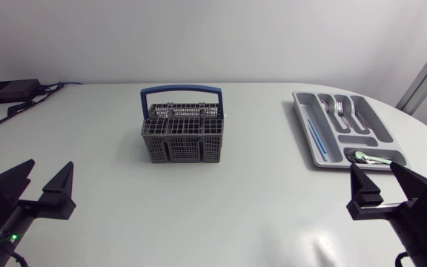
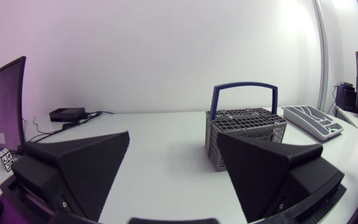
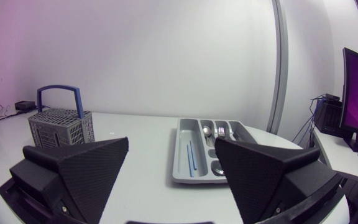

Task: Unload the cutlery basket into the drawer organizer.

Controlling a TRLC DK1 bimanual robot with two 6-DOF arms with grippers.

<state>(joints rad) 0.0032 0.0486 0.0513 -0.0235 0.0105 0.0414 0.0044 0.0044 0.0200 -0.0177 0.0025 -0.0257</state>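
Note:
A grey cutlery basket [image 1: 181,135] with a blue handle stands upright at the table's middle; no cutlery shows above its rim. It also appears ahead of my left gripper [image 2: 174,168] as the basket [image 2: 246,132], and far off to the side of my right gripper [image 3: 173,171] as the basket [image 3: 61,126]. The grey drawer organizer [image 1: 311,137] lies at the right, holding spoons and forks [image 1: 341,111], two blue chopstick-like sticks [image 1: 316,139] and a green-handled piece [image 1: 368,156]. The organizer [image 3: 182,163] sits just ahead of my right gripper. My left gripper [image 1: 28,189] and right gripper [image 1: 388,185] both stand open and empty near the front edge.
A black box [image 1: 7,90] with cables lies at the table's back left corner. The organizer [image 2: 316,121] shows far right in the left wrist view.

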